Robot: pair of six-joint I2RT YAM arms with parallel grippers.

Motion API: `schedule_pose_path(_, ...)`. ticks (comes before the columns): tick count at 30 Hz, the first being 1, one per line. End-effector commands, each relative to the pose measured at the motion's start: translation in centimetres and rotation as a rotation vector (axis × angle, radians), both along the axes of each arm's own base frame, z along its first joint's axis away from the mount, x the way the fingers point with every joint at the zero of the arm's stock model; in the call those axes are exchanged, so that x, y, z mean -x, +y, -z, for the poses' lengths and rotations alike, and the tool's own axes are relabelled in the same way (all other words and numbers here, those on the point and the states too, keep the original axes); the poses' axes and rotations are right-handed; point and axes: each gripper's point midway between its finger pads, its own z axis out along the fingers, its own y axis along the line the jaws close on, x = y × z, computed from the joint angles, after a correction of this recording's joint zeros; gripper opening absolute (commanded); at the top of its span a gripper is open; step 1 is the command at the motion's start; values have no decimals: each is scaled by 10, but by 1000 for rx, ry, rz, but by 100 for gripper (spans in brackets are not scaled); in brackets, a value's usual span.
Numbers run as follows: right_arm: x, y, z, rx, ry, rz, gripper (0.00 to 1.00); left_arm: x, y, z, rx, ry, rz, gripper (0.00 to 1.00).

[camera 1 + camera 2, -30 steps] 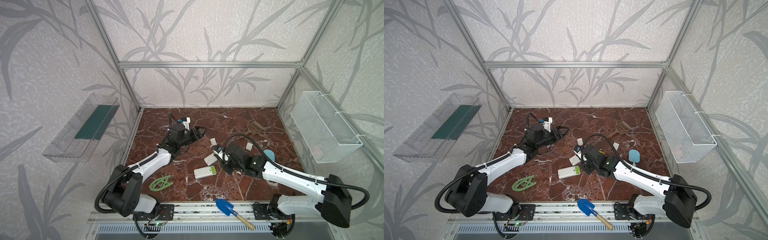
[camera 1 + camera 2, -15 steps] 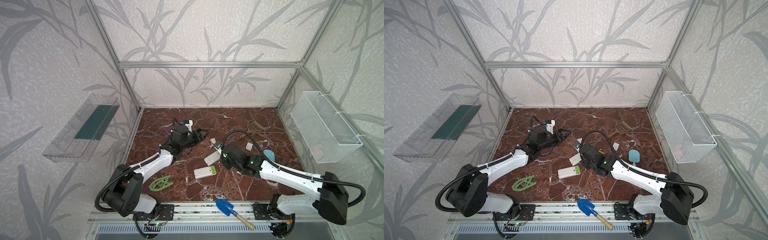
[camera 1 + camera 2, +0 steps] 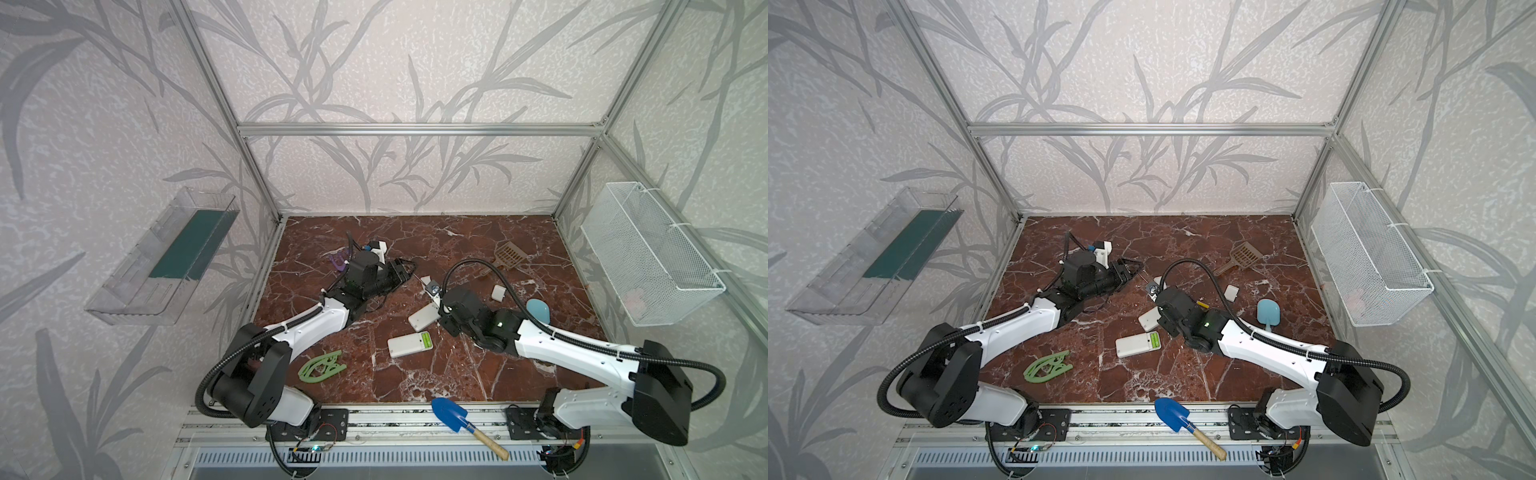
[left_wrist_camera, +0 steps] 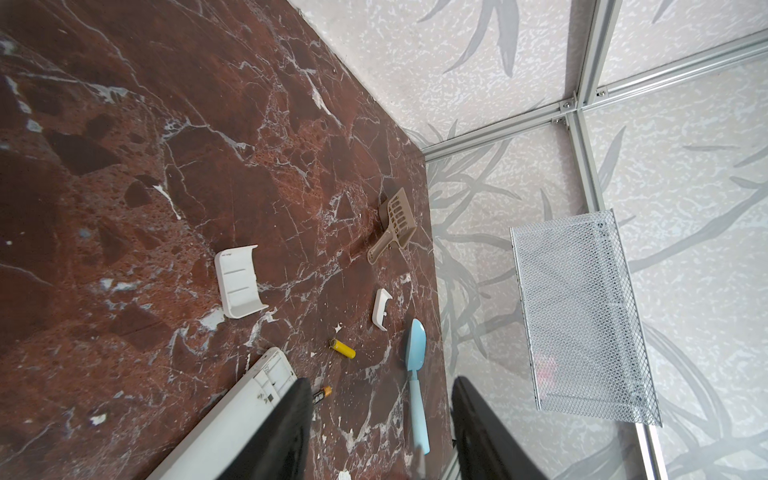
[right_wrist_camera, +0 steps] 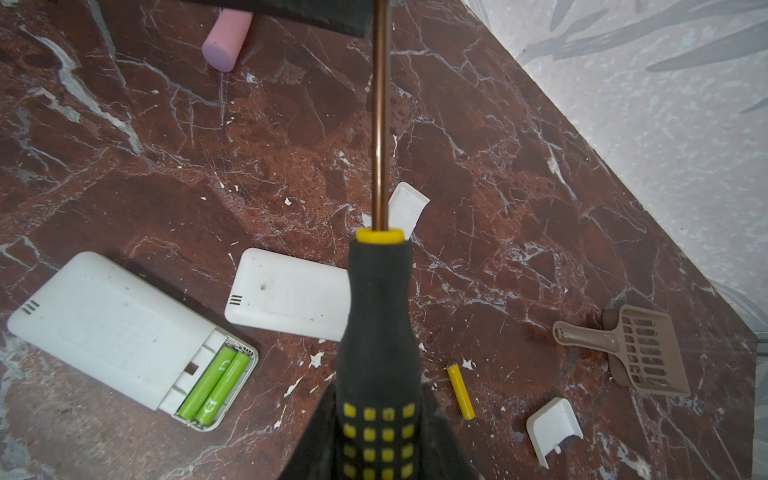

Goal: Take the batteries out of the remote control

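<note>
The left gripper is reaching farther right than a second ago, its fingers standing closer together than before. The right gripper is sitting slightly farther back. The left gripper is still spread and gripping nothing. The right gripper is pinching the black-and-yellow handle of a screwdriver, whose bare shaft is pointing toward the left gripper.

A clear tray hanging on the left wall is holding a dark green slab. A white wire basket on the right wall is holding something pale pink, too blurred to name. The near remote is lying back-up at the middle of the marble floor. Its compartment is standing uncovered, with two green batteries lying side by side inside.

Those two are showing as glossy, light green, thin cylinders. A yellow battery is lying loose on the floor right of the far remote, between it and a small white cover. A dark battery with an orange end is lying just beside the far remote, partly hidden by a left finger.
</note>
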Motion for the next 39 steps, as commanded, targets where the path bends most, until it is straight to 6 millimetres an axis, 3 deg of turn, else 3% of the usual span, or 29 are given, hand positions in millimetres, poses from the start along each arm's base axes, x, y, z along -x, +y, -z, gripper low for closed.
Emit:
schedule_pose_path(1,-9,11,-21,-45,-51,11,9,-4,-5,-11,36,-28,1,52)
schedule_pose_path(8,-10,13,-26,-62,-62,8,9,-5,-3,-13,37,-35,-6,48)
schedule_pose_path(19,-13,21,-32,-86,-71,1,9,-7,-5,-12,60,-28,-15,0)
schedule_pose_path(24,-13,22,-34,-147,-108,-10,12,-7,5,-11,63,-20,-58,0)
schedule_pose_path(27,-11,26,-37,-196,-136,-56,27,-9,11,-18,100,-24,-75,0)
schedule_pose_path(29,-8,30,-39,-235,-152,-110,32,-11,13,-22,129,-22,-81,0)
schedule_pose_path(39,-2,16,-55,-396,-238,-297,76,-14,20,-52,272,-34,-73,0)
